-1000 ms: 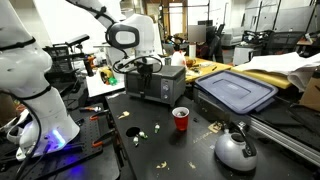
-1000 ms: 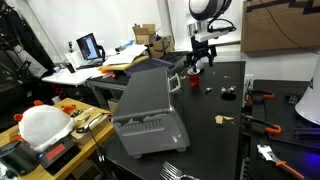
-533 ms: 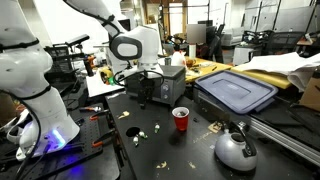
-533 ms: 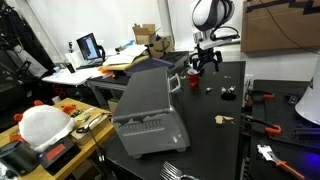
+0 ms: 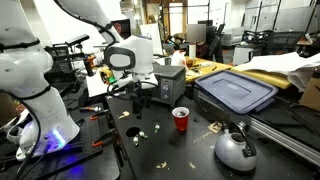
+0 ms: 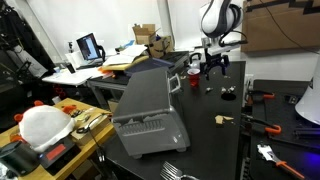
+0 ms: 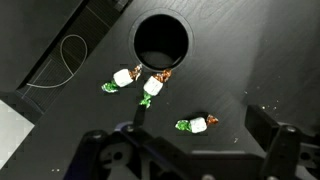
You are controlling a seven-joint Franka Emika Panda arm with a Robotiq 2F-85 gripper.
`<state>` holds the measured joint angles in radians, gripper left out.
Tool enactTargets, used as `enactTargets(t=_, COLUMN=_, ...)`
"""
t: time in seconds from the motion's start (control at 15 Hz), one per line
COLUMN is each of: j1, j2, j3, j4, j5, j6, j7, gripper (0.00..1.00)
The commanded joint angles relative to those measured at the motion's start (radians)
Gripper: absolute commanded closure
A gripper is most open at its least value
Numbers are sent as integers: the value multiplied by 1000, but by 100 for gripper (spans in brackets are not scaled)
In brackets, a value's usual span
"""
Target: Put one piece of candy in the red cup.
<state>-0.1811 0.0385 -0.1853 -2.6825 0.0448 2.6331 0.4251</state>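
Observation:
The red cup (image 5: 181, 119) stands upright on the dark table, right of my gripper (image 5: 138, 99). Several wrapped candies, white with green ends, lie on the table (image 5: 134, 131) below the gripper. In the wrist view my gripper (image 7: 188, 150) is open and empty, its fingers on either side of one candy (image 7: 196, 125). Two more candies (image 7: 153, 86) lie beside a dark round opening (image 7: 162, 42). The red cup is not in the wrist view. In an exterior view the gripper (image 6: 215, 68) hangs over the table's far part.
A black box (image 5: 160, 80) stands behind the gripper. A grey bin with a blue lid (image 5: 235, 92) is at the right, and also shows in an exterior view (image 6: 150, 100). A silver kettle (image 5: 236, 150) is at the front right. Loose candies (image 5: 212, 128) are scattered about.
The arm has moved away from the black box toward the group of candies and come lower over the table. The gripper stays open. The cup and candies have not moved.

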Motion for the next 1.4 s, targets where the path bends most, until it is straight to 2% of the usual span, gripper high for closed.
enactTargets(t=0.0, j1=7, j2=-40, j3=-3, j4=-85, j5=-17, j6=75, j7=-6, gripper=0)
enactTargets(t=0.53, j1=21, j2=-9, j3=19, j4=-72, j5=47, j6=146, j7=-18, gripper=0)
enactTargets(t=1.07, j1=11, j2=104, j3=20, j4=15, j5=198, j6=166, j7=-92, gripper=0)
enactTargets(t=1.33, j1=21, j2=108, j3=5, j4=17, j5=176, j6=142, j7=-74, gripper=0)
